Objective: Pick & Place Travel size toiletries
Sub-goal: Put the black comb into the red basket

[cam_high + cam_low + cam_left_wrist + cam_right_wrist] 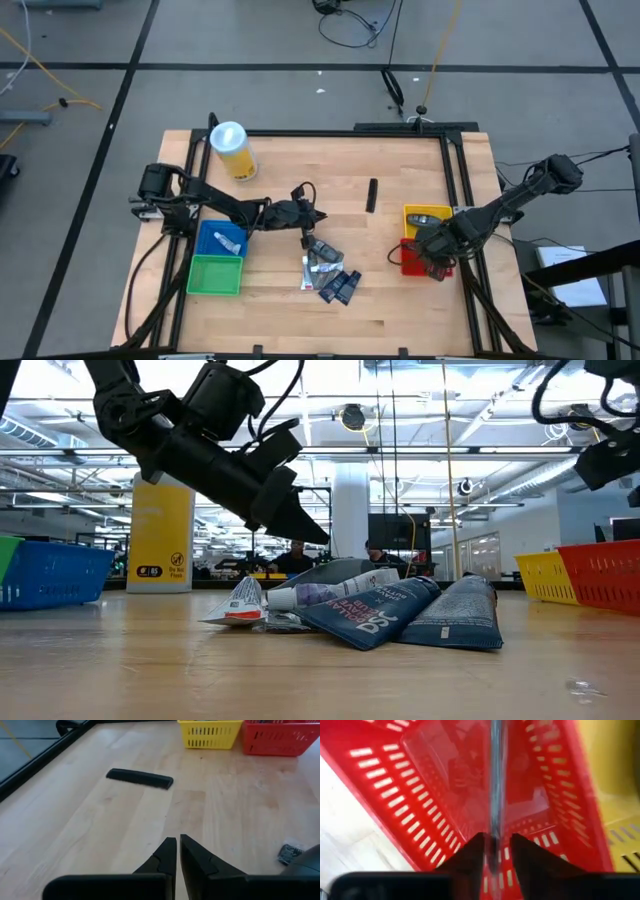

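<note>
On the dark blue flat packet (pixel 372 615) lying in the pile on the table, the low view shows large white letters that look like "DO", with smaller lines of print above them too fine to read. The big yellow cylinder (pixel 160 535) behind carries two small round black signs and a small white label near its foot, with "Do Not Flush" printed by one of the signs

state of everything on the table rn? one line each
Left tool: shut, empty, above the table.
Right tool: over the red bin, opening around a thin silvery item.
Comb: lying flat.
Toiletry pile: heaped mid-table.
Blue bin: holds a tube.
Green bin: empty.
</note>
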Robot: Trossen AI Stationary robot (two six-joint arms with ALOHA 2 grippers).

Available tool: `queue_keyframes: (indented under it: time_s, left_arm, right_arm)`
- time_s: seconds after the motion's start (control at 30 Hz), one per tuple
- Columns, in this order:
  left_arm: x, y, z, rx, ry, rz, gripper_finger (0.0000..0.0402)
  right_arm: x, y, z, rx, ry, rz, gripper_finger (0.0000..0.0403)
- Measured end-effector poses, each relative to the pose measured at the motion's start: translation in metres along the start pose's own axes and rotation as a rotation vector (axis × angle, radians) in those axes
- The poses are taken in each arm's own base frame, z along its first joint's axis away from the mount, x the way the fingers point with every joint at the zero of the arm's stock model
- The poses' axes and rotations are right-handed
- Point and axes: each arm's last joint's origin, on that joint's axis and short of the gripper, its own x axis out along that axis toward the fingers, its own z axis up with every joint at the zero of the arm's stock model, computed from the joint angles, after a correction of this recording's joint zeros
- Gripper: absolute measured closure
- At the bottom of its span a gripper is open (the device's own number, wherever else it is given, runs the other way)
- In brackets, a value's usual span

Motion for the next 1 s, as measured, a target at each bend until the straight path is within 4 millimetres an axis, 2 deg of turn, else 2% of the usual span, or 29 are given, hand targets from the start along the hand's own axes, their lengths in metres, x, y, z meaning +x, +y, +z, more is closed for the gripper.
queue_keyframes:
  time_s: [0.13,0.3,0.4,0.53,0.63,0.73,0.87,1.0]
  left_arm:
    - [0.0,0.0,0.0,-0.001,0.0,-0.001,0.0376]
    - [0.0,0.0,0.0,0.0,0.0,0.0,0.0376]
    - [0.0,0.0,0.0,0.0,0.0,0.0,0.0376]
    - [0.0,0.0,0.0,0.0,0.0,0.0,0.0376]
    - [0.0,0.0,0.0,-0.009,0.0,0.0,0.0376]
    - [0.0,0.0,0.0,-0.014,0.005,0.001,0.0376]
    - [0.0,0.0,-0.002,-0.01,0.021,0.001,0.0376]
    - [0.0,0.0,-0.004,-0.005,0.044,0.003,0.0376]
  right_arm:
    - [-0.008,-0.008,-0.001,-0.026,-0.002,0.007,0.0238]
    - [-0.041,-0.001,0.001,-0.047,-0.152,0.113,0.0221]
    - [-0.062,0.009,0.009,-0.09,-0.35,0.177,0.023]
    - [-0.075,0.03,0.038,-0.225,-0.73,0.266,0.0246]
    - [-0.066,0.035,0.067,-0.297,-0.86,0.248,0.0259]
    - [-0.05,0.027,0.102,-0.288,-0.892,0.1,0.0273]
    - [-0.027,-0.003,0.143,-0.155,-0.851,-0.133,0.0291]
    - [-0.004,-0.037,0.169,-0.011,-0.748,-0.22,0.0308]
